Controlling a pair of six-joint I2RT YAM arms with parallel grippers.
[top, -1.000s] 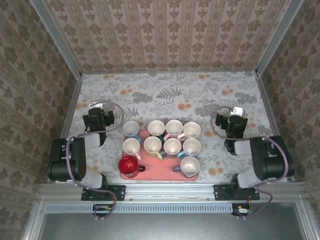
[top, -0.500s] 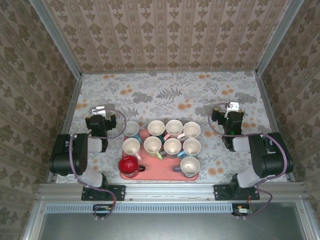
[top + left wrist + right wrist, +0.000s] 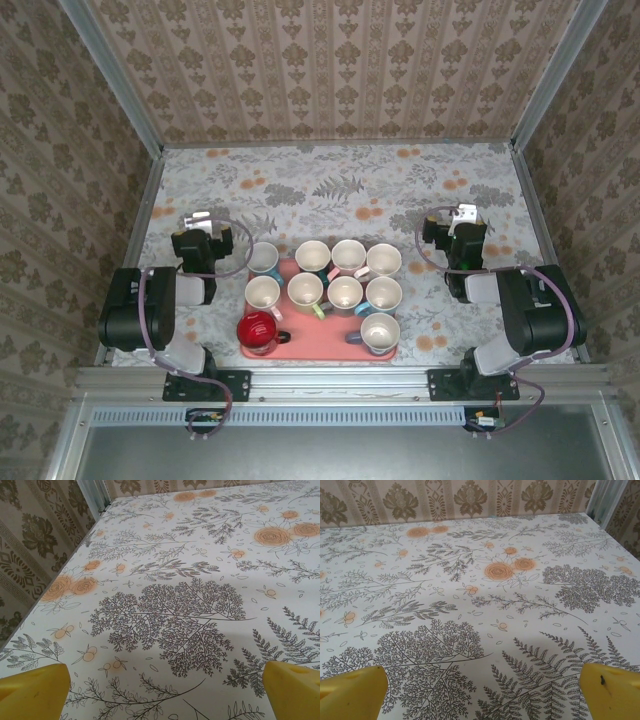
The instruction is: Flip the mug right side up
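Showing mugs (image 3: pixel 345 295) on tray (image 3: pixel 320 341) overhead, wrist cameras facing floral tablecloth (image 3: pixel 175 605)

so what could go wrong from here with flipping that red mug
1. The red mug sits at the near-left corner of the pink tray, so tipping it could drop it off the edge.
2. The neighbouring mug just behind it stands close; a wide grasp may knock it.

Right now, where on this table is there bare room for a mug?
The far half of the table, between tray and back wall, is bare. The tray is packed with mugs; left arm and right arm flank it.
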